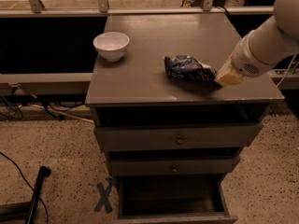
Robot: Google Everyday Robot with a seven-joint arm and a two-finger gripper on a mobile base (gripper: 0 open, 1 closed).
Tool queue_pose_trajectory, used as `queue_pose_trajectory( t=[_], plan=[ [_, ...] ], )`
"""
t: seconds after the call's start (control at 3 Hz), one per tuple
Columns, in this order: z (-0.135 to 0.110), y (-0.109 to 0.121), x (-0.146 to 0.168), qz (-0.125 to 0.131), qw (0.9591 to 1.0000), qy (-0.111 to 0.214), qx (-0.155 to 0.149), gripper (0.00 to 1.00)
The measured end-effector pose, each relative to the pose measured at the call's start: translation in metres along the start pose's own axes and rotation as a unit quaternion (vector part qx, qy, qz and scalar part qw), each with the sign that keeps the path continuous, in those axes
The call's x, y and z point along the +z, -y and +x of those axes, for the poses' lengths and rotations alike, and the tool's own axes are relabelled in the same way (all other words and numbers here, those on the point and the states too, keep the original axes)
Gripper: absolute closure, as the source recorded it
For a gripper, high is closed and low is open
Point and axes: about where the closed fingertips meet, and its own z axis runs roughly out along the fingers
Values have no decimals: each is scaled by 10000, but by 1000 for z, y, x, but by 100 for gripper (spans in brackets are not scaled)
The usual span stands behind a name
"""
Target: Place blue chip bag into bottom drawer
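Observation:
The blue chip bag [188,68] lies crumpled on the grey-brown cabinet top [140,78], right of centre. My gripper [223,77] comes in from the right on a white arm, low over the top, with its cream tip just right of the bag and about touching its right end. The bottom drawer [173,195] stands pulled out at the foot of the cabinet, showing a dark box interior with nothing in it.
A white bowl [111,45] stands at the top's left side. Two shallower drawers with small round knobs [180,139] sit above the open one. A blue X [103,195] is taped on the speckled floor. A dark pole [35,192] and cables lie at the lower left.

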Motion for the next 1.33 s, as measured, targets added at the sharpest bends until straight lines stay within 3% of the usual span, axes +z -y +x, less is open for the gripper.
queue_pose_trajectory(
  t=[0.33,0.67,1.0,1.33],
  plan=[
    [-9,-6,-2,-115,9997,186,107,56],
    [-10,-8,-2,-126,9997,203,108,33],
    [-17,-7,6,-64,9981,601,124,9],
    [-29,-8,21,54,9928,1187,131,0]
  ],
)
